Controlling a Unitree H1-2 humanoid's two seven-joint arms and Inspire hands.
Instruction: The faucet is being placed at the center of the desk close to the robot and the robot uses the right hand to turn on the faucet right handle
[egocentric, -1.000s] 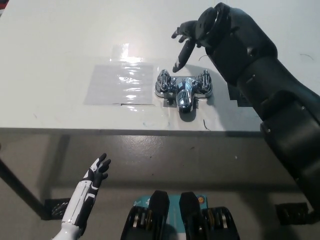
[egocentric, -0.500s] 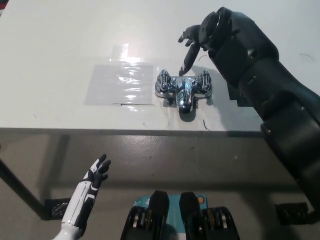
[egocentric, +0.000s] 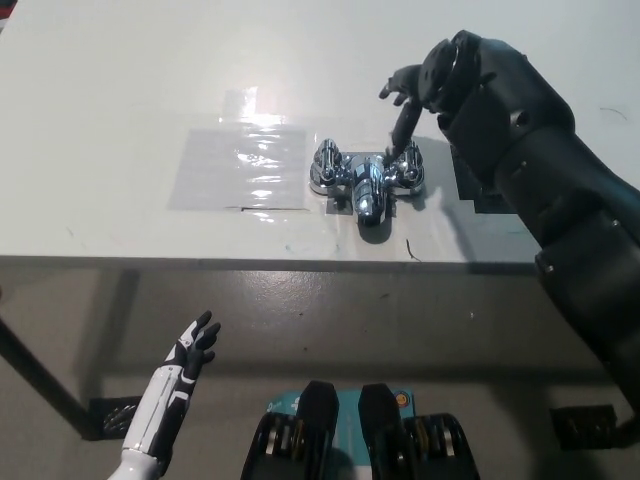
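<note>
Since the frame 0.5 s ago the black right hand (egocentric: 416, 94) has shifted to the robot's right and come down. Its long finger, then over the faucet's middle, now points at the right handle (egocentric: 408, 166).

Right hand: unclenched, grasping nothing, fingers (egocentric: 404, 126) spread. One finger is stretched down w/ its tip at the top of the right handle. True contact can't be confirmed from this angle. The other fingers splay toward the robot's left, clear of the metal. The black arm runs in from the lower right, crossing the desk's near edge.

Faucet (egocentric: 366, 181): chrome, two-handled, approx. mid-desk and near the edge closest to the robot. The spout (egocentric: 371, 204) points at the robot. The left handle (egocentric: 327, 165) stands free, nothing near it.

Clear sheet (egocentric: 240, 165): glossy, flat on the desk just beside the faucet on the robot's left, its edge near the left handle.

Left hand (egocentric: 192, 347): white, at rest at lower left, below desk level over the floor (egocentric: 420, 320). It is loose and empty, fingers apart, well apart from the faucet.
</note>
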